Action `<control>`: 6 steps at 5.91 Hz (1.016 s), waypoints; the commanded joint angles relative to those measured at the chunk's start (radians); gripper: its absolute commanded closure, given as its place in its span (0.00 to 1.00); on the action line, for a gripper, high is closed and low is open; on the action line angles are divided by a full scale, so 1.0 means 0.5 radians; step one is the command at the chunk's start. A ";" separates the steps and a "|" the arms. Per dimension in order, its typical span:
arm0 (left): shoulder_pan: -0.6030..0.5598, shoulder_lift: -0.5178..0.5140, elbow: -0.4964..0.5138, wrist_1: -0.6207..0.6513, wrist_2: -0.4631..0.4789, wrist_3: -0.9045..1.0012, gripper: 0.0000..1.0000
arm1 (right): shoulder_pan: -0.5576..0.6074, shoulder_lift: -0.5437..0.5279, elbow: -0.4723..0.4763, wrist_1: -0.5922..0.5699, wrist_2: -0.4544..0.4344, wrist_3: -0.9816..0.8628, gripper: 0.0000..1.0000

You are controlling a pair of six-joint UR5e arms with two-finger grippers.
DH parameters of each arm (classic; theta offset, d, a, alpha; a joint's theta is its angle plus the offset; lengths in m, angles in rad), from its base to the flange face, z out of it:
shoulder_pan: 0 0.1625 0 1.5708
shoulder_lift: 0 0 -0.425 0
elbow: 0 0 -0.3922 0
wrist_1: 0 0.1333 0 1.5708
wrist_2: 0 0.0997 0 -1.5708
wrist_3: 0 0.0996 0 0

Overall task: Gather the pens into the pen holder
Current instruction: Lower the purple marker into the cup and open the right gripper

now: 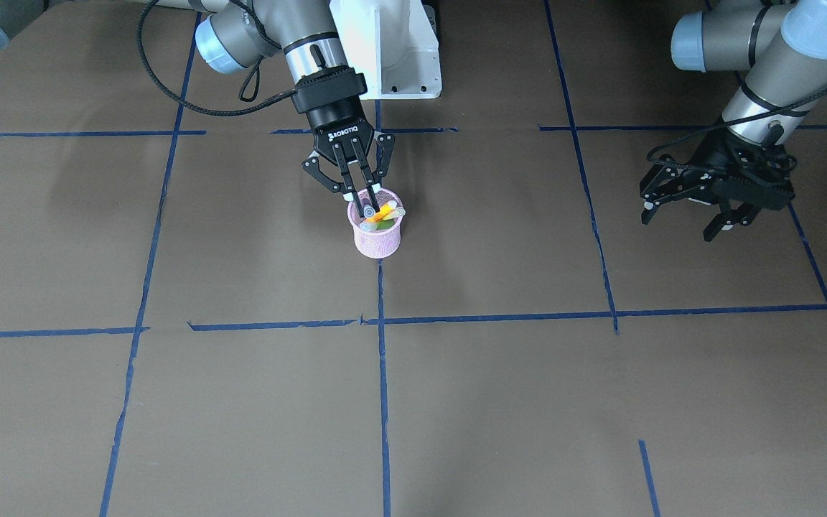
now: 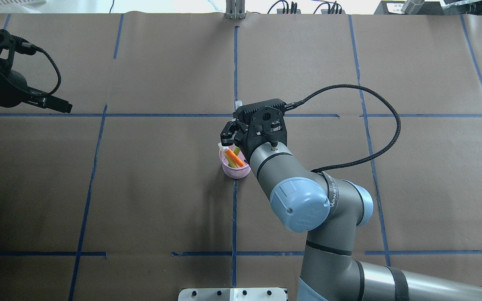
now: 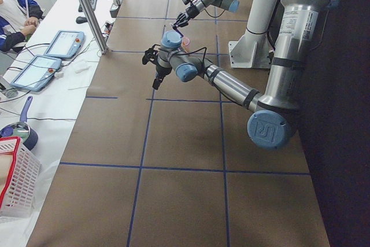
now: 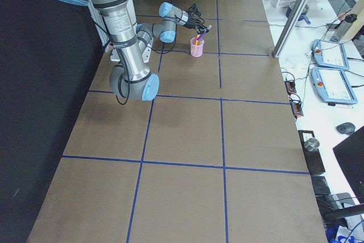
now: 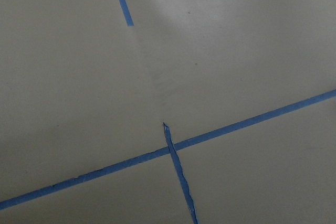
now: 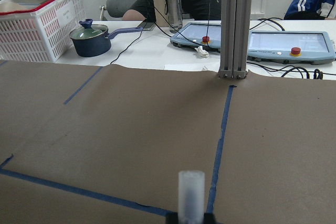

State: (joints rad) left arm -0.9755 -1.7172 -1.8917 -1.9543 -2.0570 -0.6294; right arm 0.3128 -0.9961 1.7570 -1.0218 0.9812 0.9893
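Pincer (image 1: pixel 365 202) pinches slim translucent-capped pen (image 6: pixel 191 191) in round mesh cup (image 1: pixel 377 243).

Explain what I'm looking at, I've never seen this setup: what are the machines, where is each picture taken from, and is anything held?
It is one robot with a right arm and a left arm at a paper-covered table marked with blue tape. The front-facing and overhead views look down on it, two views look along it from its ends, and each wrist carries a camera.

The pink pen holder stands mid-table with the orange pen and green pen inside. The right tool is shut on the purple pen, which leans out of the holder. Its pale cap shows in the right wrist view. The left tool hangs open and empty.
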 commanded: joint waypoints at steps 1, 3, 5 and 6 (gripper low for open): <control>0.003 0.001 0.013 -0.003 0.000 0.001 0.00 | -0.027 -0.011 -0.038 0.013 -0.011 -0.058 1.00; 0.006 -0.002 0.025 -0.003 0.003 0.001 0.00 | -0.095 -0.027 -0.068 0.013 -0.075 -0.058 1.00; 0.009 -0.005 0.031 -0.003 0.003 0.004 0.00 | -0.113 -0.030 -0.096 0.010 -0.122 -0.085 0.98; 0.009 -0.005 0.037 -0.003 0.003 0.004 0.00 | -0.129 -0.030 -0.096 0.013 -0.125 -0.307 0.43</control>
State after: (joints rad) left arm -0.9711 -1.7195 -1.8753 -1.9558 -2.0555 -0.6278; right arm 0.2552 -1.0103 1.7099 -1.0166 0.9221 0.9182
